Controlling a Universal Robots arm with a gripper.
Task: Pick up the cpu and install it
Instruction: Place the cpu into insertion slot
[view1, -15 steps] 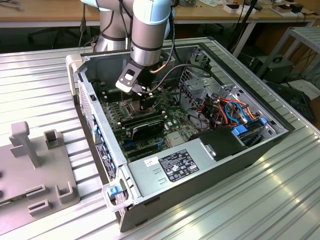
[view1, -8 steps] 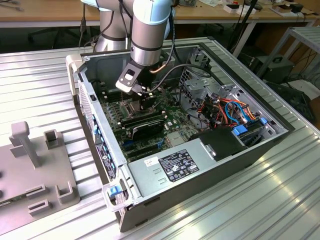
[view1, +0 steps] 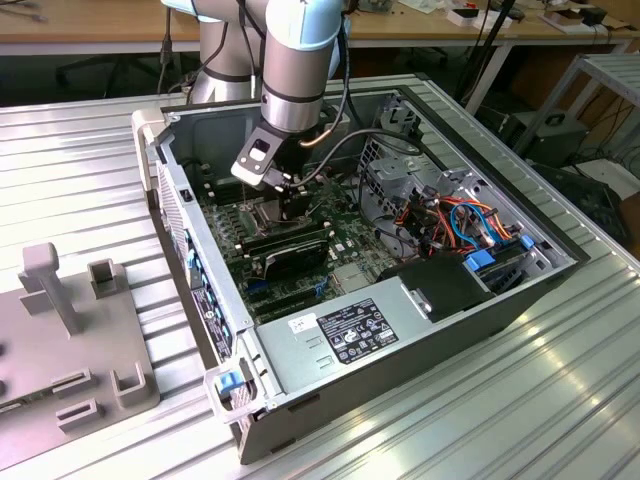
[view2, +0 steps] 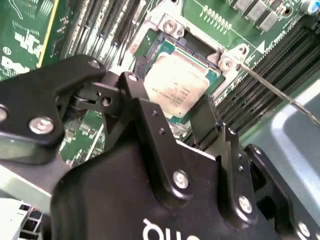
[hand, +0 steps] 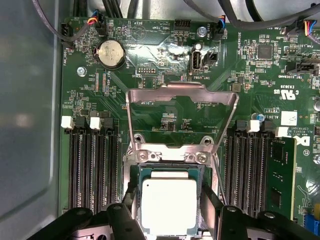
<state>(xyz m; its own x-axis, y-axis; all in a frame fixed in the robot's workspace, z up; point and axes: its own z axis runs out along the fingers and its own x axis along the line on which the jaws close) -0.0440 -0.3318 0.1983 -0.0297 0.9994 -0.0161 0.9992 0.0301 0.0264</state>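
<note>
In its socket (hand: 167, 156), the cpu (hand: 169, 207) lies within the seemingly spread gripper (hand: 170, 196)

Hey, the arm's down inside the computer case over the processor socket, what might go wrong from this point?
1. The cpu lies in the socket with the gripper right over it; any sideways drag might skew the chip and harm the socket.
2. The hinged frame stands open and the thin lever runs close by the gripper, so either might snag on it.
</note>
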